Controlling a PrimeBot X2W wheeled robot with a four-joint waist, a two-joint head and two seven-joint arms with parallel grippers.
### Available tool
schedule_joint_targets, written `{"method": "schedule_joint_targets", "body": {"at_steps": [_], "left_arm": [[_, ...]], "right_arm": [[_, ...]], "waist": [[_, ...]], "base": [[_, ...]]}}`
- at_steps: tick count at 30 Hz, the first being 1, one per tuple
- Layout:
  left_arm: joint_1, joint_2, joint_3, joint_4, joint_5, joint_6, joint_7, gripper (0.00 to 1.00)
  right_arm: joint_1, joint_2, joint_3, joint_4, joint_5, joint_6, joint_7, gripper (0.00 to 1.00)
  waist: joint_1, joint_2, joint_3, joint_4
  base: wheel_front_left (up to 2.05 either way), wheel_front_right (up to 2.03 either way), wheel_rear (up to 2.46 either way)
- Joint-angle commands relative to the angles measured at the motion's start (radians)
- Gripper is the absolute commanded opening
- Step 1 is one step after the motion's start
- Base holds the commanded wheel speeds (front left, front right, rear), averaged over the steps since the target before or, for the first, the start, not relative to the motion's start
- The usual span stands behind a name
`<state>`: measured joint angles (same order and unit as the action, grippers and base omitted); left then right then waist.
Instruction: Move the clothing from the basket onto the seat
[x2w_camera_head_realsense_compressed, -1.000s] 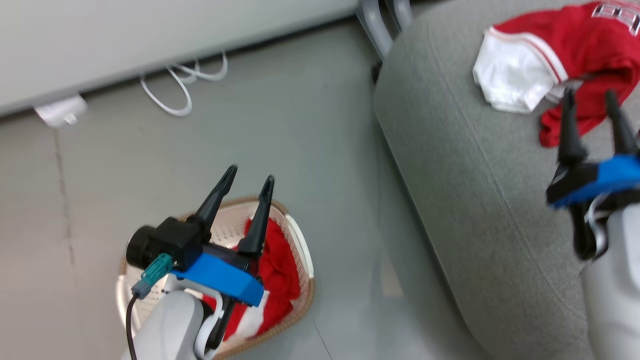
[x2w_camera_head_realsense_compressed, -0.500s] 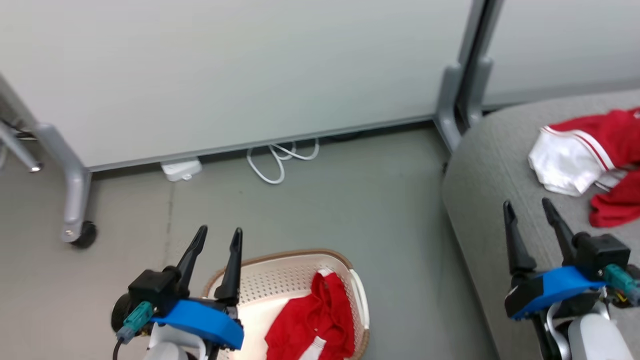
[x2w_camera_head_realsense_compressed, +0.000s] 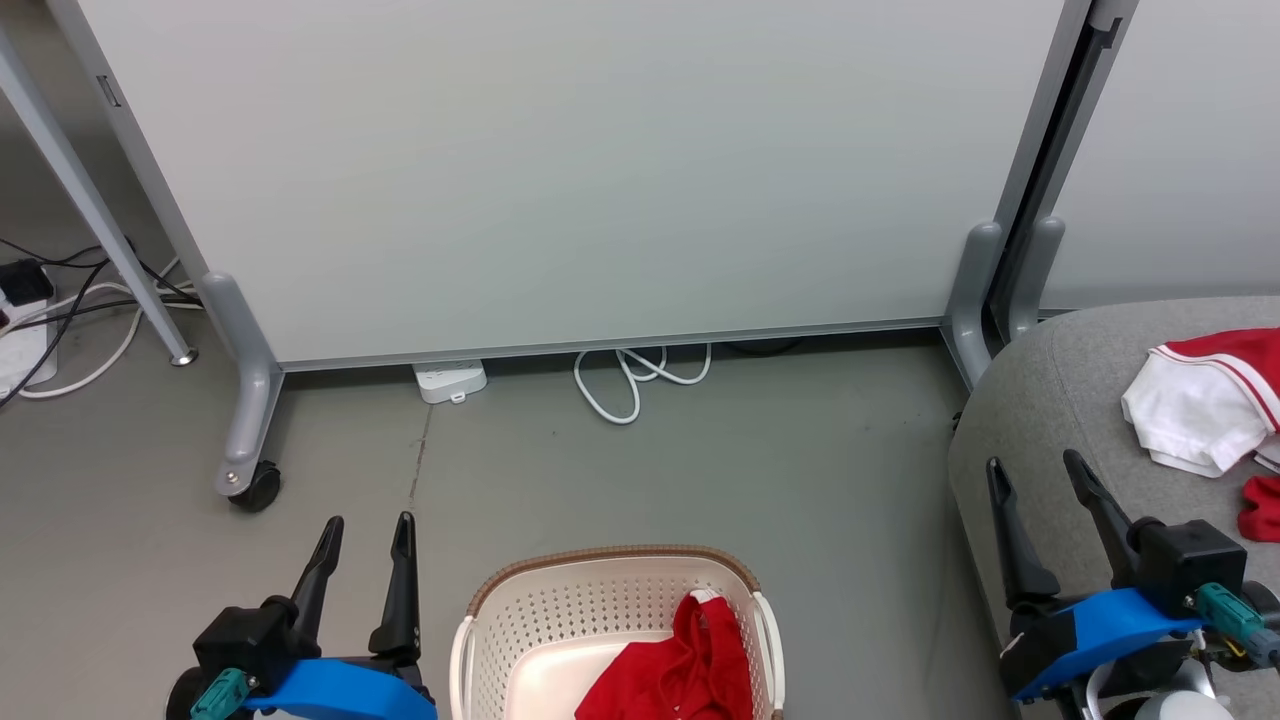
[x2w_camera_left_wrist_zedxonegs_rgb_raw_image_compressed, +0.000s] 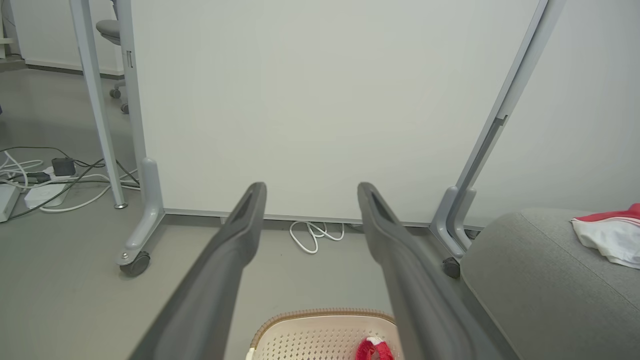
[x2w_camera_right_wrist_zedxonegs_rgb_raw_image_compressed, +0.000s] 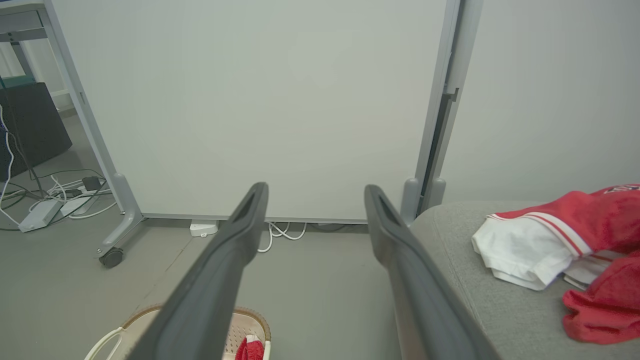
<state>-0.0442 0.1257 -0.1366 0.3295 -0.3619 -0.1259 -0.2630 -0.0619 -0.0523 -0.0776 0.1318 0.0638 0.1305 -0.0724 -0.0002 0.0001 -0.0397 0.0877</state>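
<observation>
— Where is the basket (x2w_camera_head_realsense_compressed: 610, 553)?
— It stands upright on the floor, near the seat (x2w_camera_head_realsense_compressed: 1050, 400) but apart from it. It is cream and oval, with holes in its walls, a brown woven-look rim and a white handle on its side.
— What is in it?
— A red bundle (x2w_camera_head_realsense_compressed: 680, 672), crumpled against the wall on the seat's side. A bit of white trim shows at its top.
— And the seat?
— It is grey fabric with a rounded corner and a seam along the edge. A red-and-white garment (x2w_camera_right_wrist_zedxonegs_rgb_raw_image_compressed: 560, 235) lies crumpled on top, back from the edge that faces the basket. Its white part is turned towards that edge, and its band has red and white stripes.
</observation>
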Motion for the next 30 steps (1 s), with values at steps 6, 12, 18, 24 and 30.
{"method": "schedule_joint_targets", "body": {"at_steps": [6, 12, 18, 24, 30], "left_arm": [[0.013, -0.005, 0.018, -0.007, 0.013, -0.007, -0.003, 1.0], [0.011, -0.005, 0.014, -0.005, 0.016, -0.007, -0.003, 1.0], [0.009, -0.001, 0.008, -0.001, 0.018, -0.007, -0.003, 1.0], [-0.009, 0.005, -0.001, 0.002, 0.014, -0.007, -0.003, 1.0], [-0.108, 0.019, -0.028, 0.013, 0.014, -0.007, -0.003, 1.0]], "right_arm": [[0.03, 0.002, 0.01, -0.007, 0.03, 0.0, 0.005, 1.0], [0.03, 0.002, 0.018, -0.003, 0.042, 0.0, -0.001, 1.0], [0.023, 0.002, 0.024, 0.002, 0.049, 0.0, -0.005, 1.0], [-0.02, 0.002, 0.056, -0.015, 0.044, 0.0, 0.001, 1.0], [-0.128, 0.002, 0.098, -0.069, 0.021, 0.0, 0.009, 1.0]], "waist": [[0.0002, -0.0001, -0.006, 0.006], [0.0002, -0.0001, -0.003, 0.0], [0.0002, -0.0001, 0.006, -0.01], [0.0002, -0.0001, 0.062, -0.054], [0.0002, -0.0001, 0.243, -0.127]], "base": [[0.0, 0.0, 0.0], [0.0, 0.0, 0.0], [0.0, 0.0, 0.0], [0.0, 0.0, 0.0], [0.0, 0.0, 0.0]]}}
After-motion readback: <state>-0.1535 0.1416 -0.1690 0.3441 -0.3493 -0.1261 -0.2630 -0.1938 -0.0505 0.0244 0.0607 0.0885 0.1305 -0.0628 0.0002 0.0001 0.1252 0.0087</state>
